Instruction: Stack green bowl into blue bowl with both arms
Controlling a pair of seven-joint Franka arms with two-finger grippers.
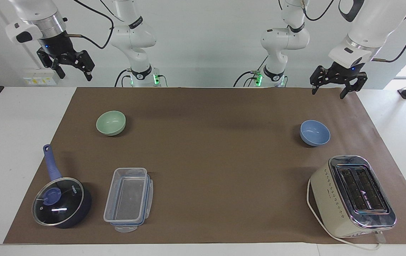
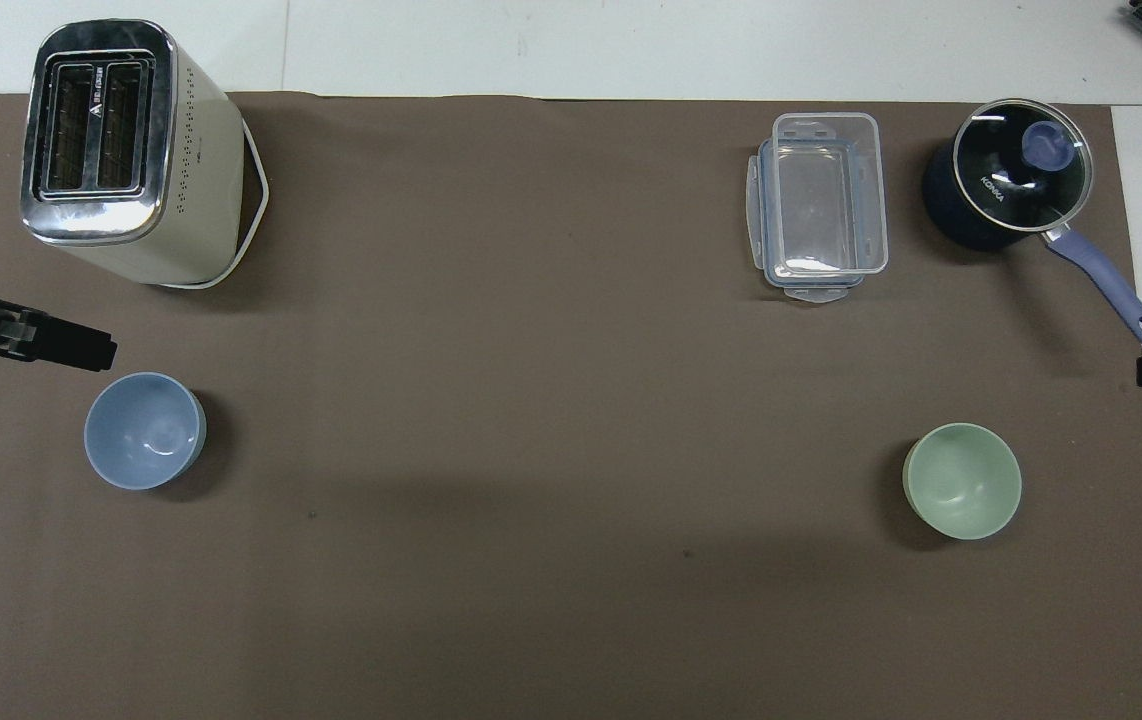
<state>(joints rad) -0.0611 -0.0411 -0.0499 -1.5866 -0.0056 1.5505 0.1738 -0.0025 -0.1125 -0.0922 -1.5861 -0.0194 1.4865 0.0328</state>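
Observation:
The pale green bowl stands upright and empty on the brown mat toward the right arm's end; it also shows in the overhead view. The light blue bowl stands upright and empty toward the left arm's end, also in the overhead view. My right gripper hangs open and empty in the air over the table's edge by the robots, well above the green bowl. My left gripper hangs open and empty over the mat's edge by the robots, above the blue bowl. One of its fingers shows in the overhead view.
A cream toaster with its cord stands farther from the robots than the blue bowl. A clear plastic box and a dark-blue saucepan with a glass lid stand farther from the robots than the green bowl. The brown mat covers the table.

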